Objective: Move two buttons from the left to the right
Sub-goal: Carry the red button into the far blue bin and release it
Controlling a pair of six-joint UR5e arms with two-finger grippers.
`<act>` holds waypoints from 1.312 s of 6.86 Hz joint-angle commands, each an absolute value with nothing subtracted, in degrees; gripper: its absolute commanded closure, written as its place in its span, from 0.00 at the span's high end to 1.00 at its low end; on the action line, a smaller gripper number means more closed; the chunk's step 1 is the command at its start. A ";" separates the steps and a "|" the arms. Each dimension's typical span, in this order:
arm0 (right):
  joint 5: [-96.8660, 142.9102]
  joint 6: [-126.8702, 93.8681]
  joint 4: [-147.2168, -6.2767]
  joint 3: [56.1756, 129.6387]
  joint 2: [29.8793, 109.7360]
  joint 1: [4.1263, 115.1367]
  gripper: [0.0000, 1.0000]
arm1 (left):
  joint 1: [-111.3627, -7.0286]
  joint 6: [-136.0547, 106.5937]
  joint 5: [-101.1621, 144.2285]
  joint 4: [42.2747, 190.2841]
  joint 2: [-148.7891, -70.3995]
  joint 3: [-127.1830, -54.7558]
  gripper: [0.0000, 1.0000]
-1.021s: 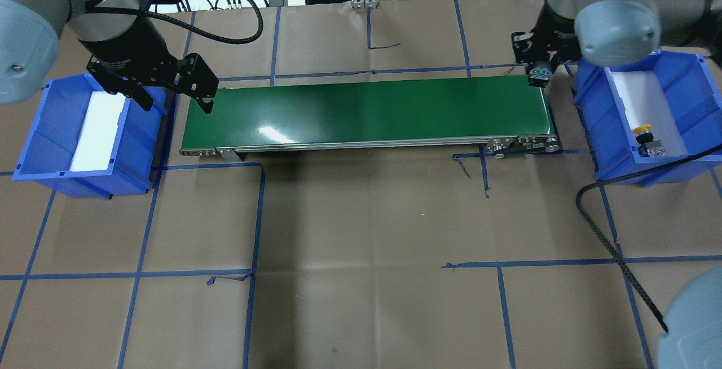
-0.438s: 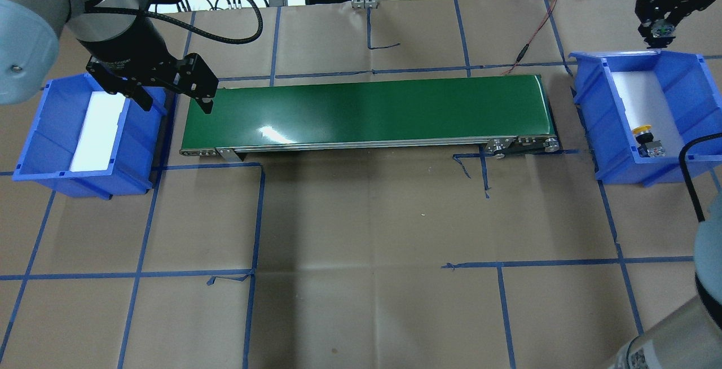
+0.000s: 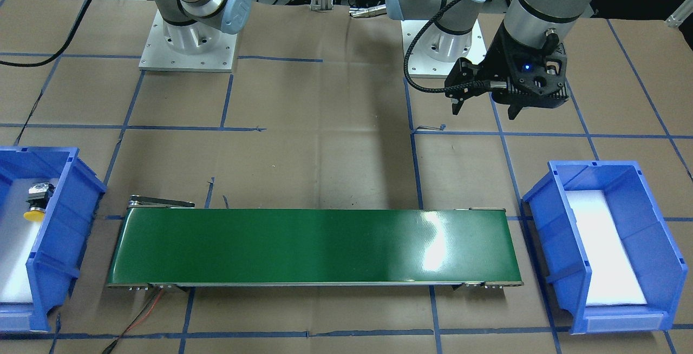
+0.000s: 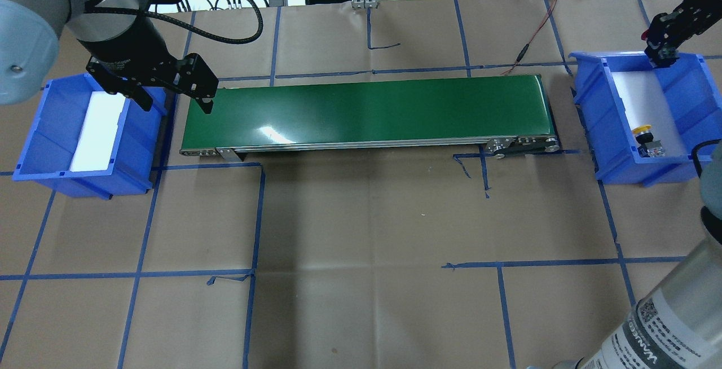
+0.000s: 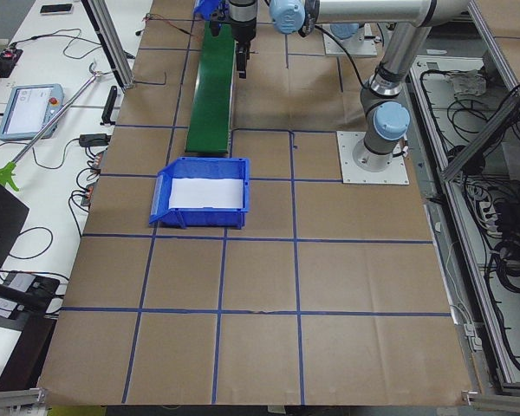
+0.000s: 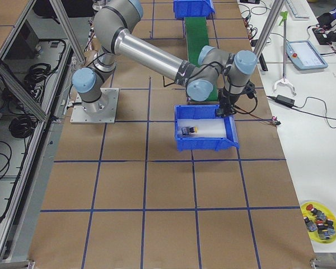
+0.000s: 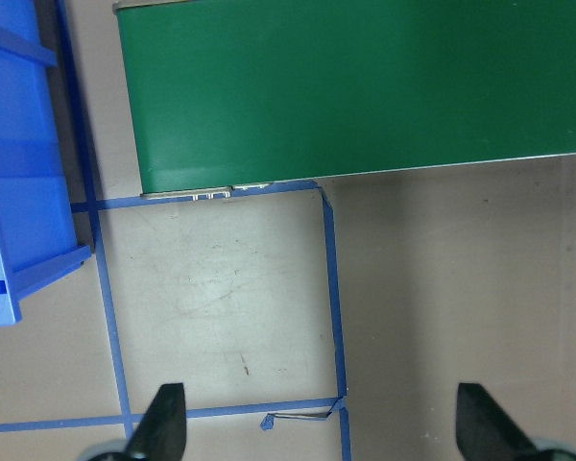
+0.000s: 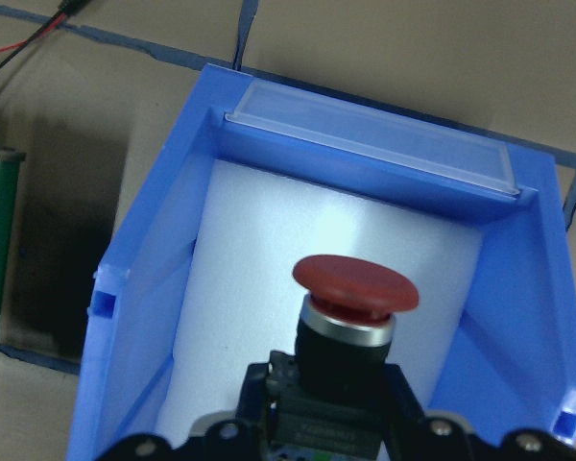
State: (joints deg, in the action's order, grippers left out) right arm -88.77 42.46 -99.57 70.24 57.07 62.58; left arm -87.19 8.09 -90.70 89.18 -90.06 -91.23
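Brown paper covers the table (image 4: 361,216), and over the far end of the right-hand bin (image 8: 134,365), away from where the yellow button (image 4: 643,130) lies, the right gripper (image 4: 659,57) clamps the red button (image 8: 355,286), which I'd lower well inside before letting go; the left gripper (image 4: 176,102) hangs wide open, empty.

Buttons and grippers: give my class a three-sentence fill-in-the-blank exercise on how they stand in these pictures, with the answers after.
1. The button clamped in the right gripper has a ____ cap.
2. The yellow button lies in the blue bin on the robot's ____ side.
3. The left gripper is ____ and holds nothing.
Answers: red; right; open.
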 commanded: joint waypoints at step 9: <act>-90.53 42.98 -110.92 81.65 55.99 62.23 0.91 | -87.27 8.09 -90.70 89.12 -90.09 -91.23 1.00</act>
State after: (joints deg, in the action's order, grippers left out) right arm -90.44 43.10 -110.83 81.65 55.98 62.23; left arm -87.20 8.09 -90.70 89.12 -90.09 -91.23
